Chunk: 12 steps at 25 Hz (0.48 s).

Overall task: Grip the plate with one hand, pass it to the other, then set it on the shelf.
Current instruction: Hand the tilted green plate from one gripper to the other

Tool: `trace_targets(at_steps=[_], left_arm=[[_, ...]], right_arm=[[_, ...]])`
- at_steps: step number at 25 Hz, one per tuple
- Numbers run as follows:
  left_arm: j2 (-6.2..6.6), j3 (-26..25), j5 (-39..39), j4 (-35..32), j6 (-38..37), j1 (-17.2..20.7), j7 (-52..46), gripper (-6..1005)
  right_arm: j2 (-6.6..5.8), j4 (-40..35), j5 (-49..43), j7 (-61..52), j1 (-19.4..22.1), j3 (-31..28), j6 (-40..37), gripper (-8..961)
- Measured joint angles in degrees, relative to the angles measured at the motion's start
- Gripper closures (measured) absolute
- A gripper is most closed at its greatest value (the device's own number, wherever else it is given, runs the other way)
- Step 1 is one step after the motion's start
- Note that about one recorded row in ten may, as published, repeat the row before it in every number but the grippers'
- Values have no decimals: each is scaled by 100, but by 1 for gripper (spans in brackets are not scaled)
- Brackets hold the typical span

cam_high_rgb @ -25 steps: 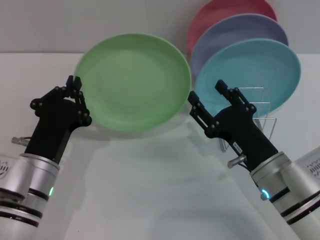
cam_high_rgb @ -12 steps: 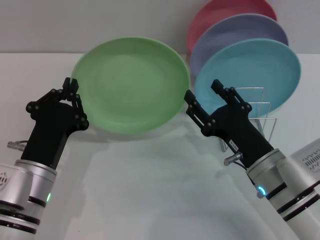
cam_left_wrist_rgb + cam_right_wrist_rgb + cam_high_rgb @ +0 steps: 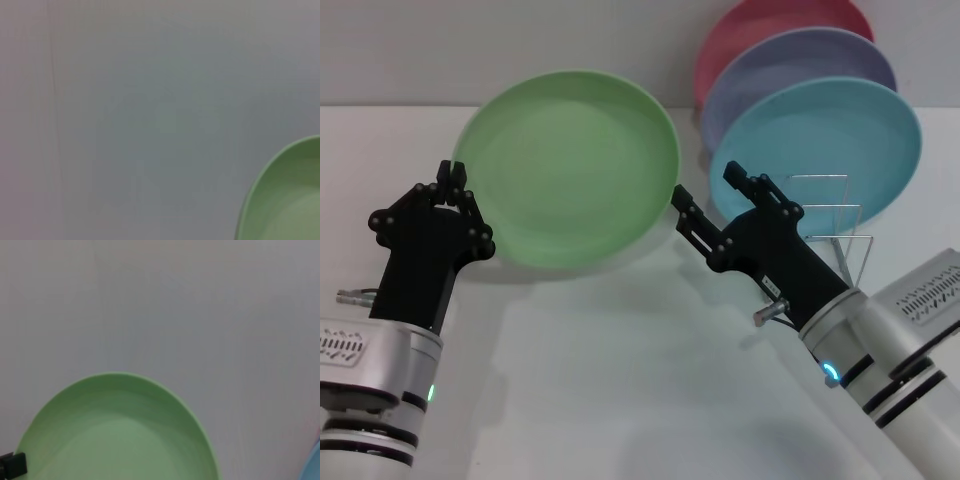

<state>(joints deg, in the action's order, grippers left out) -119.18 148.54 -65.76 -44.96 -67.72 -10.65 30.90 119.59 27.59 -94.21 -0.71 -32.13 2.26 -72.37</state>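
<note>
The white tabletop (image 3: 620, 370) carried the silver wire shelf (image 3: 835, 235) at its far right, with three plates standing in it.

This looks like a robot test bench set up as a mock kitchen corner. A bare white table (image 3: 620, 380) runs up to a plain grey wall (image 3: 470, 45), with nothing homely around. At the far right a wire dish rack (image 3: 835, 225) holds turquoise (image 3: 830, 140), lavender (image 3: 790, 60) and pink (image 3: 770, 15) plates upright.
</note>
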Motion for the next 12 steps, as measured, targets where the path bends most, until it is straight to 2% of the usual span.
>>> trace_targets(at_steps=[4,8,12], left_arm=[[0,209,-372,-224,-41,40,541,956],[0,268,-530,-334,-61,59,758,956],[0,318,-995,-633,-57,105,1395,955]], right_arm=[[-9,-55,-1,0,-85,1,93,241],[-13,-115,-1,0,-155,-2,183,240],[-14,-165,-1,0,-291,-7,300,241]])
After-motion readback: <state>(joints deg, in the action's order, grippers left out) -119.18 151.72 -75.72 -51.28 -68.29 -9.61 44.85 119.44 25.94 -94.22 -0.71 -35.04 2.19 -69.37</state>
